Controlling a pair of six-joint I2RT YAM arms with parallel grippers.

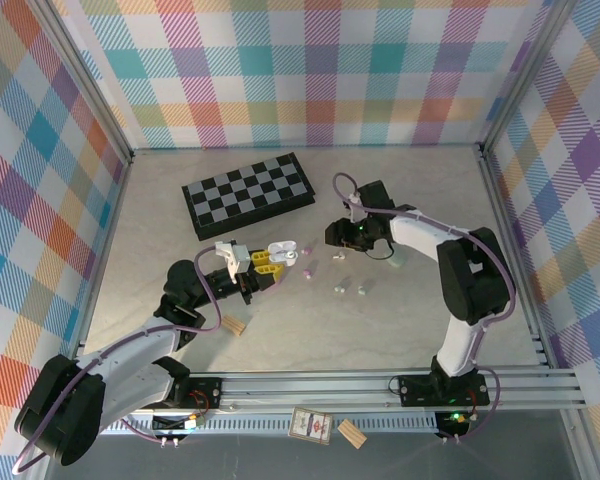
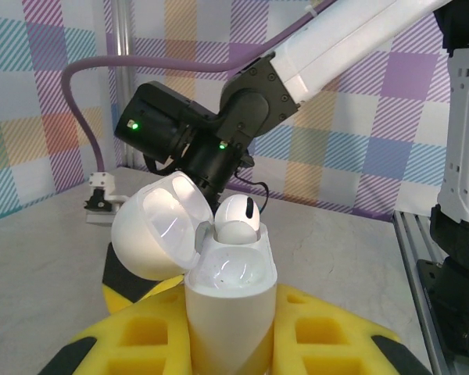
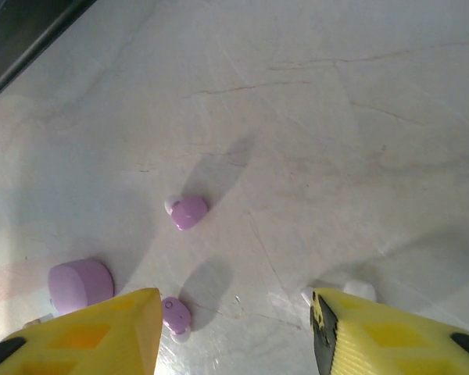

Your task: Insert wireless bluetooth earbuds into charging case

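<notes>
My left gripper (image 2: 230, 308) is shut on a white charging case (image 2: 228, 344), which stands upright between its yellow fingers with the lid swung open to the left. A white earbud (image 2: 238, 219) sits in the case's far socket and the near socket is bare. From above, the case (image 1: 280, 249) is at the table's middle, with my left gripper (image 1: 263, 262) beside it. My right gripper (image 3: 234, 301) is open over the table with nothing between its fingers. Two purple earbuds (image 3: 189, 211) (image 3: 176, 314) lie below it. A white earbud (image 3: 359, 291) peeks out behind the right finger.
A black and grey checkerboard (image 1: 248, 193) lies at the back left. A tan wooden block (image 1: 236, 326) rests near my left arm. A purple round piece (image 3: 80, 285) sits left of the right gripper's fingers. Small pale pieces (image 1: 363, 288) lie right of the case.
</notes>
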